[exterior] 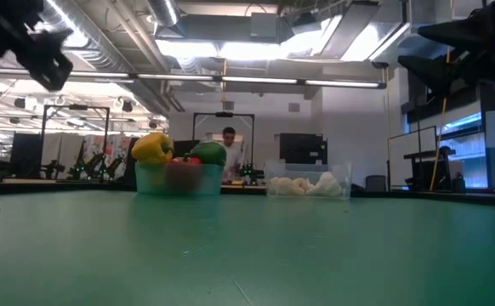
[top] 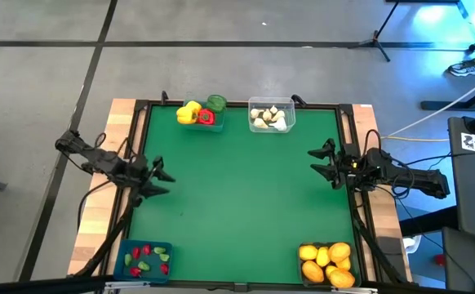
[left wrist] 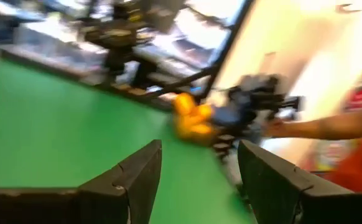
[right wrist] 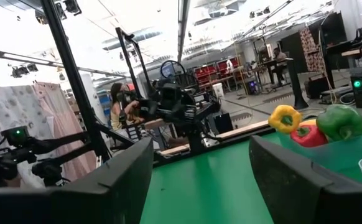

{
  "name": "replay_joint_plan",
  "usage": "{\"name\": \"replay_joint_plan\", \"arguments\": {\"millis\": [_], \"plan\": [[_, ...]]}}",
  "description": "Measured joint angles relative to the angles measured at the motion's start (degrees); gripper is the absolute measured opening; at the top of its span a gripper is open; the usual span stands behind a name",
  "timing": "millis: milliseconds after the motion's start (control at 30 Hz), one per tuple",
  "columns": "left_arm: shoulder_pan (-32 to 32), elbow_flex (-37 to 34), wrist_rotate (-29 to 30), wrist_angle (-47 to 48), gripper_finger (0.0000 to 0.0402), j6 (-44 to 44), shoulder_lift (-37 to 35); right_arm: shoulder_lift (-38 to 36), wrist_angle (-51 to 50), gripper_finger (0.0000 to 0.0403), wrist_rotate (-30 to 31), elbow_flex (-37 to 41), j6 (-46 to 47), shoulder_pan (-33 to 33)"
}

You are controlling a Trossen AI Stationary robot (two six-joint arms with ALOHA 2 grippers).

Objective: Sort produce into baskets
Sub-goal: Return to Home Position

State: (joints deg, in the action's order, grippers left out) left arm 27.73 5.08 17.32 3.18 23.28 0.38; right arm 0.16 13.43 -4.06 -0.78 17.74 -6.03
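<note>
A green mat (top: 246, 188) fills the table inside a black frame (top: 237, 104), with bare wooden tabletop (top: 91, 220) showing at its 9 o'clock side. On the grey floor (top: 221, 57) beyond, a tripod stand (top: 378, 37) sits at 1 o'clock, a person's shoes (top: 472, 67) at 2 o'clock, and a white cable (top: 417, 124) nearer the table. In the low view a person (exterior: 229, 140) stands far off at 12 o'clock under ceiling lights (exterior: 256, 48). The right wrist view shows a pink curtain (right wrist: 19, 112) and a seated person (right wrist: 120, 102)
</note>
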Motion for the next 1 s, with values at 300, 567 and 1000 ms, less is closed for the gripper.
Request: {"name": "replay_joint_plan", "arguments": {"millis": [300, 567, 1000], "plan": [[-0.17, -4.63, -8.95, -5.18, 0.0208, -2.73, 0.39, 0.04, -3.71, 0.0261, 2.79, 0.04, 0.03, 0.0], [-2.61, -4.63, -9.45, -5.03, 0.0208, -8.1, -0.02, 0.04, -6.23, 0.0261, 4.05, 0.04, 0.02, -0.01], [-19.41, -4.63, -13.7, -4.15, 0.0208, -9.35, -0.02, 0.02, -10.62, 0.0261, 6.96, 0.09, -3.23, -0.01]]}}
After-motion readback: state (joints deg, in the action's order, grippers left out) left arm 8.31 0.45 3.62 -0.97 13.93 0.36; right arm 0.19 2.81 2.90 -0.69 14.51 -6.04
